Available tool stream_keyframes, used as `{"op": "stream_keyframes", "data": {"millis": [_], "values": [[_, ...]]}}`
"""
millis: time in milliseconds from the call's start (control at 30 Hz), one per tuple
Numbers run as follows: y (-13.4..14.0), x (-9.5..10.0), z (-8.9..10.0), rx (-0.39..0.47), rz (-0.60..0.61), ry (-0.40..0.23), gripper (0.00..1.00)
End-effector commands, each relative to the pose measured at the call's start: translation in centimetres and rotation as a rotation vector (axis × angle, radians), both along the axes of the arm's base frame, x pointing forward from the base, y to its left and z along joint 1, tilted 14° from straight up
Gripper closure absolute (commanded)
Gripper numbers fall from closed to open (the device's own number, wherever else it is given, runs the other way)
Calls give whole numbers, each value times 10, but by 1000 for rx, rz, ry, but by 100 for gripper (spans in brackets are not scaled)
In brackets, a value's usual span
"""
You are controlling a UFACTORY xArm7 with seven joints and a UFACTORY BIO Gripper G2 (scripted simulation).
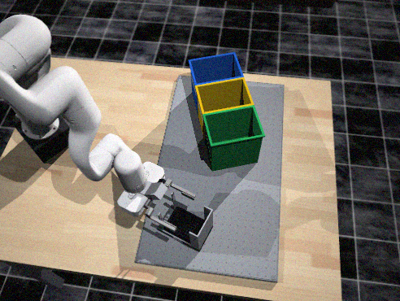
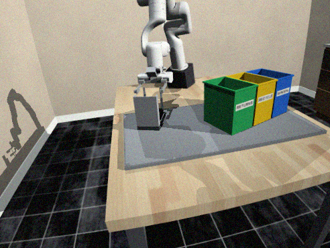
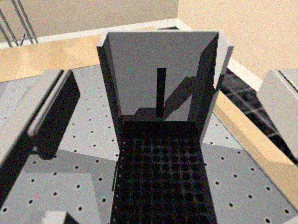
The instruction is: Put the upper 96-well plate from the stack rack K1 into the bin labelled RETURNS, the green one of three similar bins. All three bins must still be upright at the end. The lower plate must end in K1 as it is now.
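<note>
The white and grey two-finger gripper (image 1: 184, 212) (image 2: 149, 92) (image 3: 171, 112) is open, its fingers well apart and gripping nothing. It points downward at a slant over the grey stack rack with a tall end wall (image 1: 206, 229) (image 2: 147, 112) (image 3: 137, 62).

The black 96-well plate (image 1: 184, 220) (image 3: 161, 172) on top lies in this rack, its grid of wells facing up. It sits below the fingertips, between the two fingers as the wrist view looks down on them, with neither finger seen touching it. The tall wall stands at the plate's far end from the arm. The plate is so dark that its edge against the lower plate cannot be made out.

The rack stands upright on the grey perforated mat (image 1: 252, 211) (image 2: 182, 142) (image 3: 82, 162), which lies on the pale wooden table (image 1: 309, 203) (image 2: 154, 194) (image 3: 45, 57). Well apart from the rack, the open green bin labelled RETURNS (image 1: 236, 154) (image 2: 219, 107) stands upright. Next in its row come the yellow bin (image 1: 223, 95) (image 2: 265, 112) and the blue bin (image 1: 215, 69) (image 2: 282, 102), both upright too.
</note>
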State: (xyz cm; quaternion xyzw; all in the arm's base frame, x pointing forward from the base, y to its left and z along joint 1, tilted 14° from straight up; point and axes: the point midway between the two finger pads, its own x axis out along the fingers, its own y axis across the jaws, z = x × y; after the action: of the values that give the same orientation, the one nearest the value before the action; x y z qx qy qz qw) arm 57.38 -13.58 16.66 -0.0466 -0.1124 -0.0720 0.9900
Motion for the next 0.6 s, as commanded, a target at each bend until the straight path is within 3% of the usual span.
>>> {"op": "stream_keyframes", "data": {"millis": [0, 567], "values": [[-1, 2, -6, 0, 1, -3, 63], [-4, 8, -30, 0, 1, -3, 63]]}}
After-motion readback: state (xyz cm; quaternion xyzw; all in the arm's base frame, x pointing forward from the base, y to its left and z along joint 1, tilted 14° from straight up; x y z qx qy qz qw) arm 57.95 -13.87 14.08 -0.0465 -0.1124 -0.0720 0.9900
